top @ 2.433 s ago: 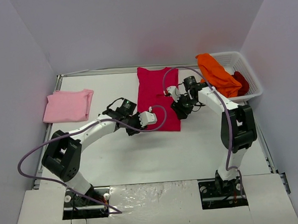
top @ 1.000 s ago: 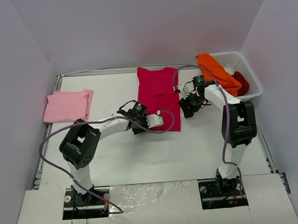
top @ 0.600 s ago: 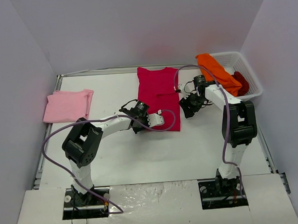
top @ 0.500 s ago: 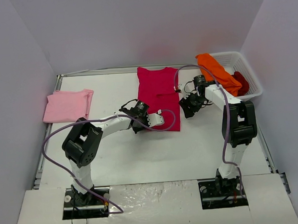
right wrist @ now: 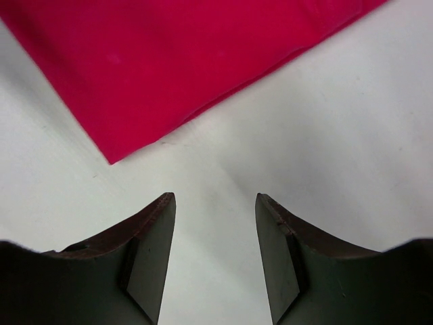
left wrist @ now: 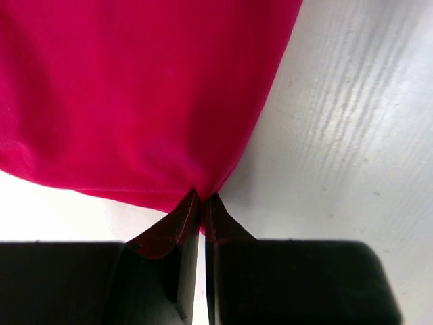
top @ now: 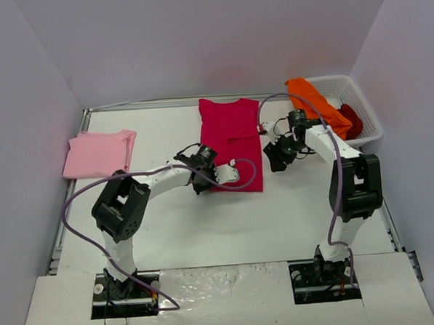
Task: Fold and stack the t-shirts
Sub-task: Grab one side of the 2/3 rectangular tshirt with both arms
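Observation:
The crimson-magenta t-shirt (top: 230,136) lies flat in a long strip at the table's middle. My left gripper (top: 202,179) is at the shirt's near left corner, shut on the hem of the cloth (left wrist: 135,88); in the left wrist view the fabric bunches into the closed fingertips (left wrist: 201,200). My right gripper (top: 275,159) hovers open over bare table just right of the shirt, and a corner of the shirt (right wrist: 169,61) lies ahead of its fingers (right wrist: 215,203). A pale pink t-shirt (top: 100,152) lies folded at the far left. The orange t-shirt (top: 316,106) hangs over the basket rim. A dark red t-shirt (top: 351,119) sits inside the basket.
A white mesh basket (top: 363,107) stands at the back right against the wall. Purple cables loop from both arms, one lying across the near end of the crimson shirt (top: 247,177). Walls enclose the table on three sides.
My left gripper has closed on the crimson shirt's near left hem. The right arm has shifted slightly to the right, its jaws unchanged.

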`<state>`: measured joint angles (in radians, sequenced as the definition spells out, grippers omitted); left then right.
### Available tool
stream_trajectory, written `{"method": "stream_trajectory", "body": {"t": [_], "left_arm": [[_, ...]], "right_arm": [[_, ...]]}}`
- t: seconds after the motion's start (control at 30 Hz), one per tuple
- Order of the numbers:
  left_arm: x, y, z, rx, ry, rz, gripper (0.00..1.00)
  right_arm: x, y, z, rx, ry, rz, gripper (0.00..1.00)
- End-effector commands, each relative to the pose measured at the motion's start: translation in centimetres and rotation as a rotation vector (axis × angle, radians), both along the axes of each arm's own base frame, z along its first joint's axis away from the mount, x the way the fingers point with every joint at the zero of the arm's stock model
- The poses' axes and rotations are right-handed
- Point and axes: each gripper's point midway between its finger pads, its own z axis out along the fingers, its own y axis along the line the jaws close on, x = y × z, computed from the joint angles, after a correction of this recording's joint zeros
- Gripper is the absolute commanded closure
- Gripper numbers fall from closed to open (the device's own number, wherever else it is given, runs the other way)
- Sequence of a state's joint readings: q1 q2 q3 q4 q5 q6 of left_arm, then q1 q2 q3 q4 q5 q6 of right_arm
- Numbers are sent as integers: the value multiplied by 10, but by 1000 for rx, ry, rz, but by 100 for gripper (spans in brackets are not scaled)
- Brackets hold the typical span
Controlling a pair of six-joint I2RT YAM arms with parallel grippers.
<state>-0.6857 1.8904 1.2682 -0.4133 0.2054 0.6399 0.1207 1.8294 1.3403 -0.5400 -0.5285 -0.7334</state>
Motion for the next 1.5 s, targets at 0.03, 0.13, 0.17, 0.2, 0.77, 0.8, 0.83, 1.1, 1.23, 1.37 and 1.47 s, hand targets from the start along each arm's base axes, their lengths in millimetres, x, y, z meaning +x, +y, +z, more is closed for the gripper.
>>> {"method": "stream_trajectory", "body": {"t": [0.03, 0.13, 0.17, 0.2, 0.77, 0.8, 0.83, 1.1, 1.23, 1.37, 1.47], "left_arm": [[-26, -4, 20, -71, 117, -27, 98], [-31, -5, 24, -127, 168, -15, 98], [-32, -6, 26, -157, 191, -9, 98], [-34, -6, 28, -178, 209, 2, 98], [-48, 7, 30, -283, 398, 66, 98], [-47, 7, 30, -281, 400, 69, 98], [-47, 7, 30, -278, 402, 70, 98], [-46, 6, 29, -278, 416, 81, 98], [-46, 6, 27, -278, 425, 87, 98], [-45, 4, 23, -276, 440, 94, 98], [-45, 4, 22, -278, 446, 94, 98]], "right_arm": [[-28, 15, 38, 101, -93, 155, 53], [-37, 17, 41, 114, -126, 198, 53], [-40, 18, 47, 116, -147, 211, 52], [-45, 18, 45, 118, -147, 220, 52], [-87, 42, 3, -28, -234, 429, 49], [-87, 43, -2, -48, -230, 434, 49], [-87, 49, -3, -51, -239, 451, 49], [-81, 63, -7, -68, -290, 476, 47], [-86, 67, -17, -68, -261, 495, 50], [-90, 73, -27, -76, -245, 518, 50], [-91, 75, -32, -90, -234, 527, 51]]}}
